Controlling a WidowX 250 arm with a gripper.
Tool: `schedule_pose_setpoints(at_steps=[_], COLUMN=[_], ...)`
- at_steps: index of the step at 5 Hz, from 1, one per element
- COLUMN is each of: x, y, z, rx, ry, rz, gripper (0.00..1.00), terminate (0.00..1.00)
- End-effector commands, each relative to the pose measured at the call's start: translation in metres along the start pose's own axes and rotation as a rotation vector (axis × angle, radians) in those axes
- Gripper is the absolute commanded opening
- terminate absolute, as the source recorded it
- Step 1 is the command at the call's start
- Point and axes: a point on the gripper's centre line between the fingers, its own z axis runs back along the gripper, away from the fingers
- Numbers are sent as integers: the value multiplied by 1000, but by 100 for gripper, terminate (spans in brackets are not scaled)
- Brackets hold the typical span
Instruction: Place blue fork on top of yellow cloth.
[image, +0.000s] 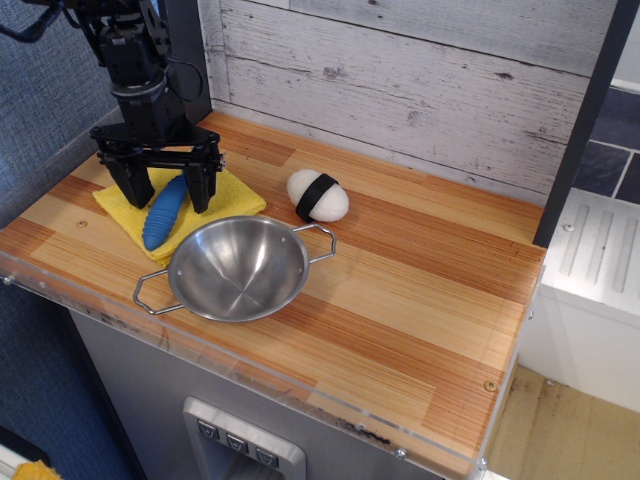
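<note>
The blue fork (163, 212) lies on the yellow cloth (222, 196) at the left end of the wooden counter. Only its ribbed blue handle shows; the metal head is hidden behind the gripper. My gripper (166, 198) is open and hangs just above the cloth. Its two black fingers (203, 186) stand on either side of the fork's upper end without holding it.
A steel bowl (238, 268) with two wire handles sits right in front of the cloth, near the counter's front edge. A white egg-shaped object with a black band (317, 195) lies to the right of the cloth. A plank wall runs along the back.
</note>
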Motion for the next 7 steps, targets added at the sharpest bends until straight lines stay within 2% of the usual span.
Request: schedule_pose_setpoints(at_steps=[1,2,3,6,7], x=[8,4,-8,-8,-8], y=[1,-6,-21,-21,-21], z=[62,100,117,117,117], rx=[14,15,-17,-17,-17], ry=[-146,-247,-294,-294,-294], rz=[-34,-50,-69,-69,-69], gripper=[100,100,100,100,100], terminate=[0,0,0,0,100])
